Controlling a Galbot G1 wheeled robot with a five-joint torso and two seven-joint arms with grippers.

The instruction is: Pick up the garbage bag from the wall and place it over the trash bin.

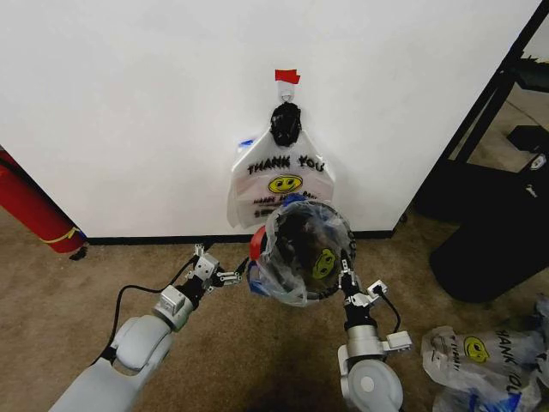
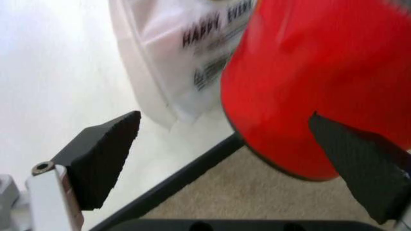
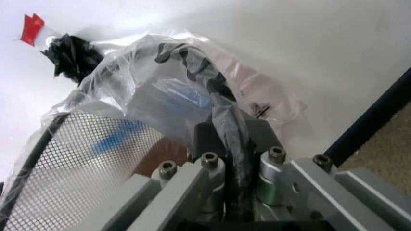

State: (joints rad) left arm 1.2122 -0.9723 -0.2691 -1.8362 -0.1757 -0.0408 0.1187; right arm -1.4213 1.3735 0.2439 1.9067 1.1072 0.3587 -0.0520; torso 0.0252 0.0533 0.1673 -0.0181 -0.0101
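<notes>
Bag (image 1: 300, 249) is already draped over the bin (image 1: 302, 296), which is tipped so its mouth faces up toward the head camera; the smiley print shows inside the mesh, so the plastic lines the inner wall and folds over the rim. Judgement: the covering step looks mostly done, with some loose plastic bunched on the bin's left side.

Right gripper (image 1: 347, 276) is clamped on the bin's rim on the robot's right, pinching the wire edge with the film over it (the right wrist view shows a black rim running between the jaws with plastic wrapped around it). Holding there probably serves two ends: it keeps the bin lifted and tilted, and it pins the film so it cannot slide off the rim.

Left gripper (image 1: 230, 276) sits just beside the bin's left side, near its red base. Its black fingertips (image 2: 103, 159) are spread wide with nothing between them; the red base (image 2: 321, 82) lies just ahead of them, not touched as far as I can tell. Likely it has let go, or is lined up to steady the base.

More bags (image 1: 279, 180) hang on the white wall (image 1: 129, 103) directly behind the bin, bunched at a black knot under a strip of red tape (image 1: 287, 76). Black baseboard (image 1: 154, 240) runs along the carpet (image 1: 77, 309). Red cylinder (image 1: 30, 210) leans at the left edge; spare bags (image 1: 480, 360) lie on the floor at the right.
</notes>
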